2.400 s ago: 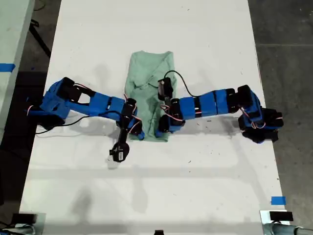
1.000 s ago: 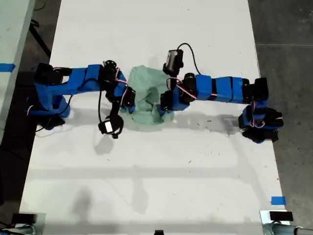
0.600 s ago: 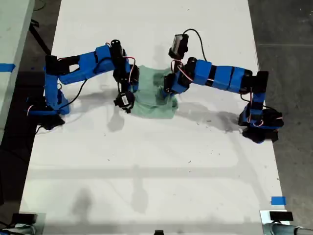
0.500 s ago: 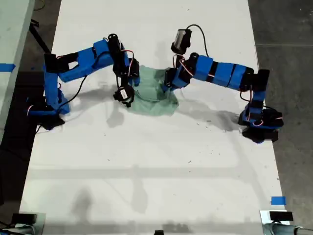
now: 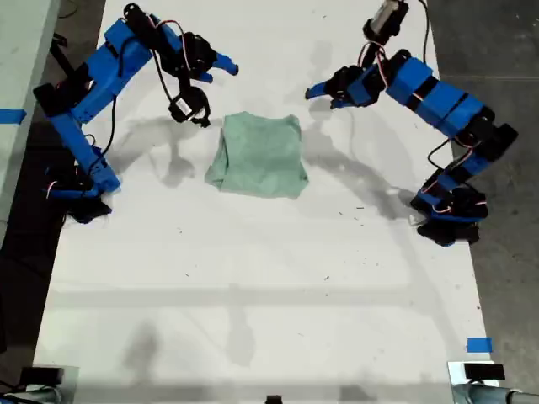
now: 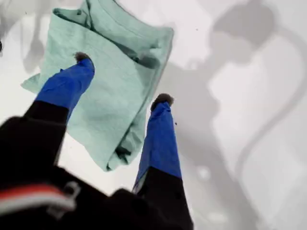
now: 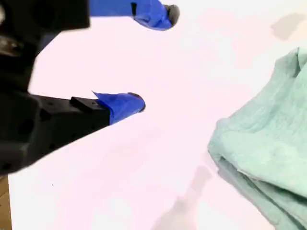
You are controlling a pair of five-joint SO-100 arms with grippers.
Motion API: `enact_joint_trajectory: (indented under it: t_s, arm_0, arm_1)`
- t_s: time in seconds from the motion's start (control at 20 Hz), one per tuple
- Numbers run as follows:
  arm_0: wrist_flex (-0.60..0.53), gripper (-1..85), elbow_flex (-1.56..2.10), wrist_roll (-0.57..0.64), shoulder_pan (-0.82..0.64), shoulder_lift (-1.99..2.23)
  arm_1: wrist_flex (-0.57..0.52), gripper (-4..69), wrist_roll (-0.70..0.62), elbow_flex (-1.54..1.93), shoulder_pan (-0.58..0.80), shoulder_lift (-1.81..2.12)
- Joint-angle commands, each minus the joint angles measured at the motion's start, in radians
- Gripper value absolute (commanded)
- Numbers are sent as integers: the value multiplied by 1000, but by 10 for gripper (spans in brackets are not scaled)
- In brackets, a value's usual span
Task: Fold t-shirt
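— Where is the t-shirt [image 5: 259, 156]?

— On the white table [image 5: 253, 278]. In the exterior view it lies at about 12 o'clock from the table's middle, folded into a rumpled, roughly square bundle. Nothing is touching it.

— And my first gripper [image 6: 122, 79]?

— Its jaws are spread wide with nothing between them. It hangs above the cloth, and in the first wrist view the t-shirt shows under and between the two blue fingertips [image 6: 82, 60]. The folded edges and a tucked corner are plain to see there.

— My second gripper [image 7: 154, 57]?

— Also spread apart and empty. It is over bare table, with the t-shirt off to one side and clear of it. The stacked layers of the fold show along the near edge of the cloth.

— Which arm is which in the exterior view?

— I cannot tell from the wrist views. One blue arm [image 5: 93, 84] ends at about 11 o'clock from the t-shirt, and the other arm [image 5: 438, 93] at about 1 o'clock. Both are raised, and both sets of jaws are apart. Their shadows fall on the table beside the cloth.
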Motion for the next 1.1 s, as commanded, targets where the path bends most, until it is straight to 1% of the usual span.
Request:
enact_joint_trajectory:
  t_s: [0.0, 0.05, 0.1, 0.15, 0.2, 0.25, 0.3, 0.4, 0.45, 0.5, 0.55, 0.6, 0.7, 0.75, 0.8, 0.9, 0.95, 1.05]
  arm_0:
    - [-89, 275, 235, 8, 26, 233]
    - [-147, 254, 390, 5, 58, 341]
    - [-181, 243, 525, -6, 97, 446]
    - [-212, 227, 664, -12, 132, 561]
    - [-244, 186, 799, -12, 170, 680]
    - [-262, 142, 930, -46, 206, 795]
    - [-268, 130, 1049, -89, 232, 908]
    - [-268, 52, 1275, -187, 273, 1132]
    - [-273, 29, 1390, -235, 290, 1256]
    - [-273, 8, 1505, -282, 304, 1393]
    - [-272, 1, 1608, -307, 319, 1536]
    - [-236, 1, 1686, -336, 328, 1675]
    - [-155, 1, 1807, -370, 344, 1957]
    - [-149, 1, 1827, -393, 356, 1979]
    - [-161, 1, 1841, -394, 362, 1957]
    - [-181, 2, 1908, -394, 365, 1983]
    - [-186, 37, 1948, -394, 368, 1983]
    - [-135, 40, 1957, -397, 390, 1982]
  arm_1:
    - [-3, 275, -18, 190, -2, 278]
    - [29, 273, 0, 264, -25, 348]
    - [66, 265, 21, 336, -54, 417]
    - [95, 192, 40, 414, -91, 495]
    - [120, 140, 67, 495, -129, 586]
    - [156, 130, 114, 574, -160, 678]
    - [196, 110, 163, 650, -187, 785]
    - [278, 117, 255, 807, -255, 1035]
    - [290, 135, 302, 876, -316, 1147]
    - [270, 140, 359, 922, -391, 1216]
    - [275, 142, 400, 966, -417, 1250]
    - [282, 117, 434, 1017, -446, 1299]
    - [245, 90, 485, 1083, -499, 1433]
    - [252, -7, 528, 1135, -503, 1525]
    - [250, -12, 546, 1198, -509, 1634]
    - [202, -12, 565, 1266, -514, 1644]
    - [201, -12, 594, 1298, -512, 1644]
    - [196, -12, 629, 1361, -512, 1644]
